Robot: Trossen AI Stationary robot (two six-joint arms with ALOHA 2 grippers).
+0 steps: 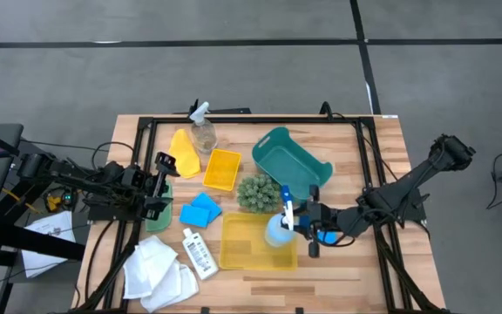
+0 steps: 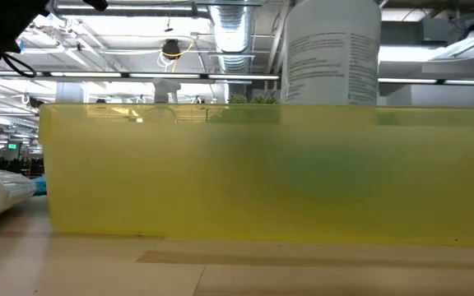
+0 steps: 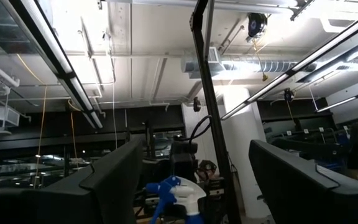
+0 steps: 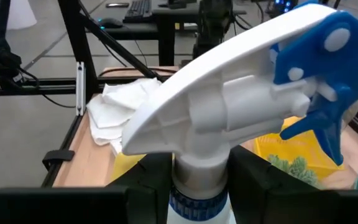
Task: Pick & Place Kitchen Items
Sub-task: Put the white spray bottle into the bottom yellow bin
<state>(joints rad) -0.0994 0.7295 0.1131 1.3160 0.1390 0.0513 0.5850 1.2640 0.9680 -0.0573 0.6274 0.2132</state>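
A pale blue spray bottle [image 1: 278, 230] with a white head and blue trigger [image 4: 316, 68] stands over the large yellow bin [image 1: 234, 249] near the table's front. My right gripper [image 1: 297, 218] is shut on it. In the low view the bottle's labelled body [image 2: 332, 49] rises above the bin's near wall [image 2: 262, 173], which hides its base. My left gripper [image 1: 166, 167] waits open at the table's left side, tipped upward with nothing between its fingers [image 3: 110, 186]. Blue sponges [image 1: 200, 210], a small white bottle [image 1: 199, 254] and white cloths [image 1: 158, 271] lie on the table. My right gripper pinches the spray bottle's neck [image 4: 197, 177], just under the white head, between its two fingers [image 4: 146, 180]. The fingers come nearly level from the table's right side. The bottle hangs about upright below the hold, over the large yellow bin. Whether its base touches the bin I cannot tell.
A teal basket [image 1: 308, 166], a green bumpy ball [image 1: 258, 193] and a small yellow bin [image 1: 222, 169] stand behind the large bin. A clear spray bottle [image 1: 203, 133] and a yellow piece [image 1: 184, 153] lie at the far left. A black frame [image 1: 251, 120] rims the table.
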